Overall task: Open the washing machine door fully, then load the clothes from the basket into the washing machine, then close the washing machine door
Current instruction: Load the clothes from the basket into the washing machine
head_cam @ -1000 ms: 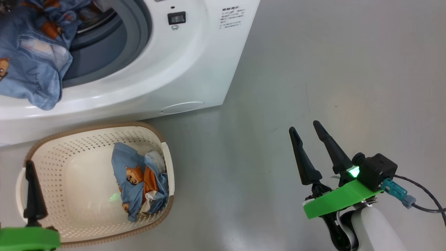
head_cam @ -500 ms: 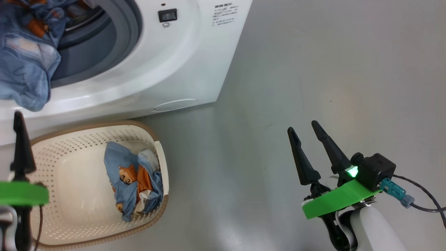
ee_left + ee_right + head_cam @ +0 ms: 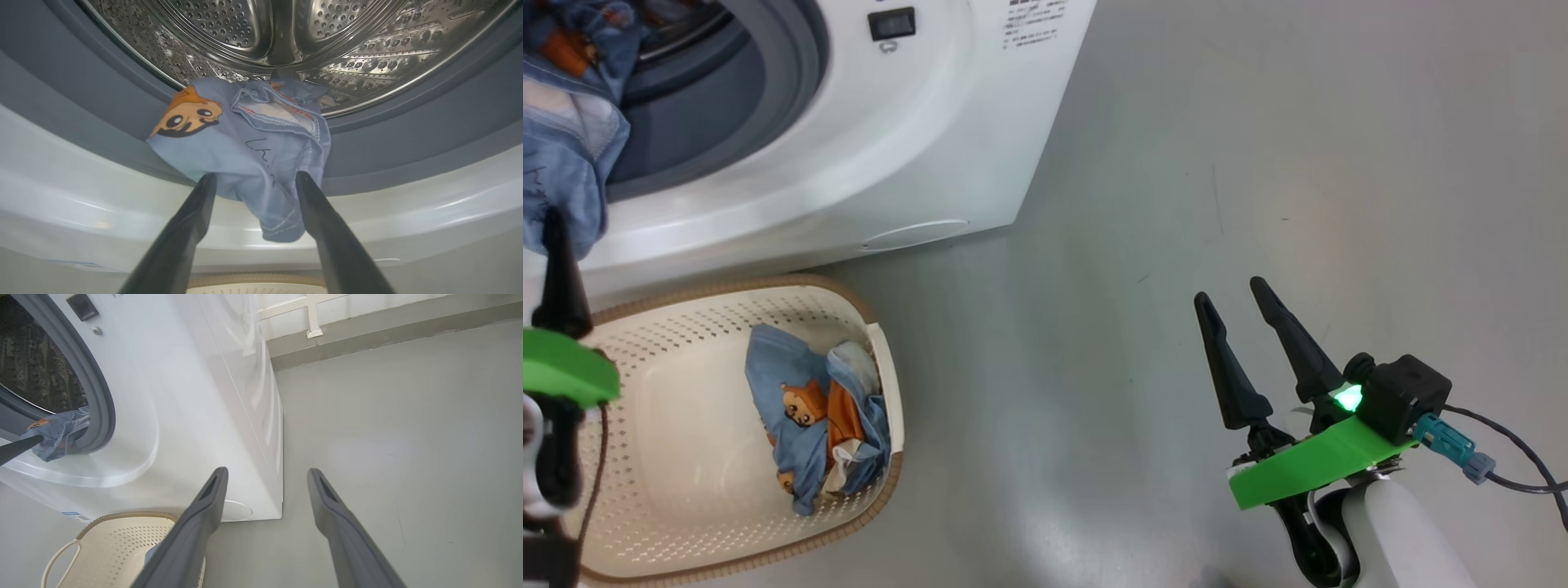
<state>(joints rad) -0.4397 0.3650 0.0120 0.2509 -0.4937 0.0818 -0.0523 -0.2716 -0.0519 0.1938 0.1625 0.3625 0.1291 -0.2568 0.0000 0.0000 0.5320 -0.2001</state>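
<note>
The left gripper (image 3: 255, 176), jaws wide and empty, has moved to a garment (image 3: 245, 155) drooping over the washing machine (image 3: 849, 163) gasket (image 3: 61, 81), likely to push it in; more clothes (image 3: 809, 408) wait in the basket (image 3: 670, 457); the right gripper (image 3: 1229, 290) hangs open, empty

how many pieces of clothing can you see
2: one garment hanging out of the washing machine, one bundle in the basket; the bundle may hide more.

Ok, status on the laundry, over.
Left gripper open, facing drum. Right gripper open, over floor. One garment hangs over gasket, second garment in basket. Hanging one may snag at closing.
</note>
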